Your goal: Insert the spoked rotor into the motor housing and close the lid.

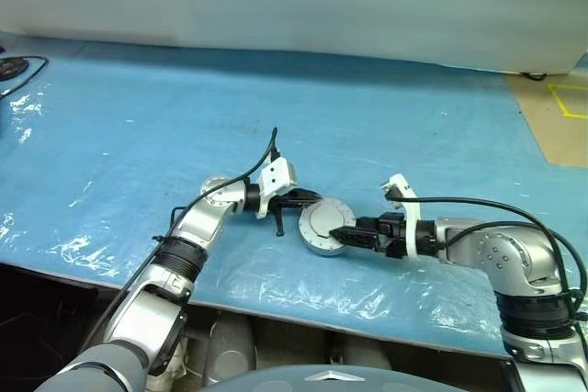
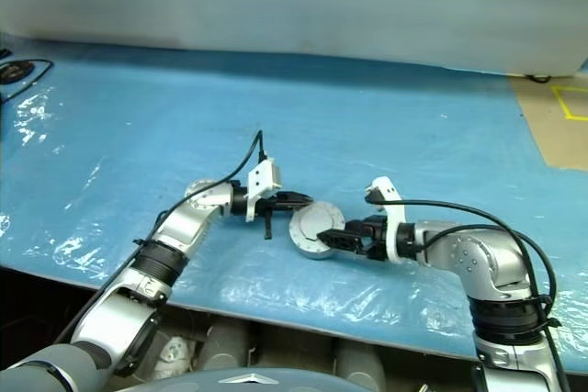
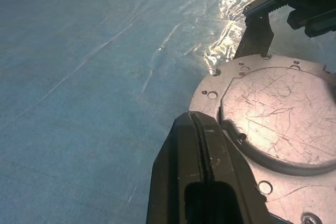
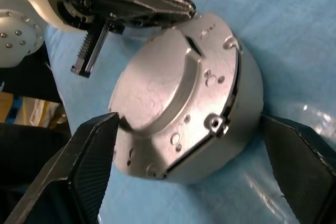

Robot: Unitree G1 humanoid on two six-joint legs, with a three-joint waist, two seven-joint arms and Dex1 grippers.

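at lower centre of the left eye view, the lidded motor housing (image 1: 322,226) rests on the blue mat (image 1: 138,135), steadied by the closed left gripper (image 1: 308,197) pressing its lid (image 4: 152,90) while the wide-open right gripper (image 1: 342,236) straddles it, gripping nothing.

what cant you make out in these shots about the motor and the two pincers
- Spoked rotor: hidden; the lid covers the motor housing, so whether it sits inside is unknown.
- Lid seating: a thin dark seam shows in the right wrist view; fully shut or not is unclear.
- Left pincer: shut, its tips over the lid; whether it presses or only rests is unclear.
- Right pincer: open, straddling the housing; contact at its cut-off far finger is uncertain.
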